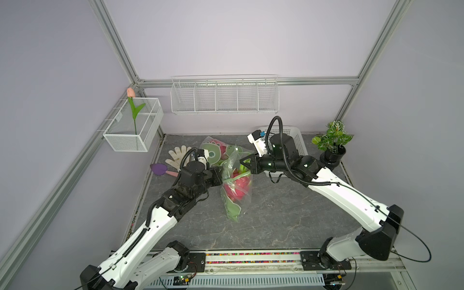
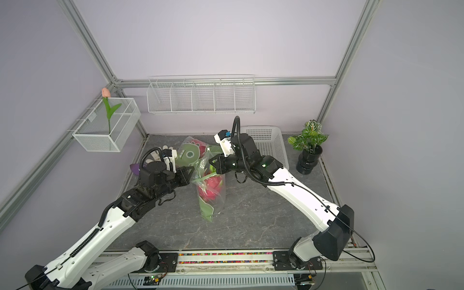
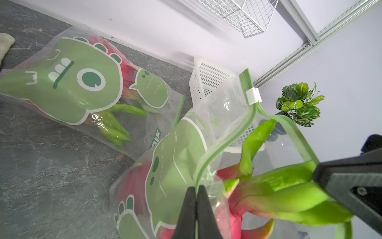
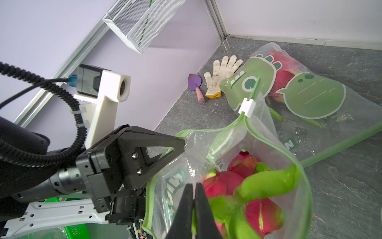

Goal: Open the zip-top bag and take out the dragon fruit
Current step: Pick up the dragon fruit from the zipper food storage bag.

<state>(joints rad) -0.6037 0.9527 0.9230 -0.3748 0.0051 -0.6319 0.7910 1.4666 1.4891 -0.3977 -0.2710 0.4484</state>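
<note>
left gripper [image 3: 196, 188] is pinching the near bag's [image 3: 169, 169] left rim, holding its mouth agape. right gripper [image 4: 193, 187] is clamping what looks like a green scale of the dragon fruit [image 4: 225, 182], which is inside that bag above the table [image 1: 288, 213], likely for pulling it out.

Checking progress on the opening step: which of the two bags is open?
The front bag, its rim pinched by the left gripper: mouth gaping, dragon fruit exposed. The back bag lies flat, ungripped.

lilac walls [image 1: 226, 37], grey marbled tabletop [image 1: 276, 213], aluminium frame [image 1: 251, 81]
</note>
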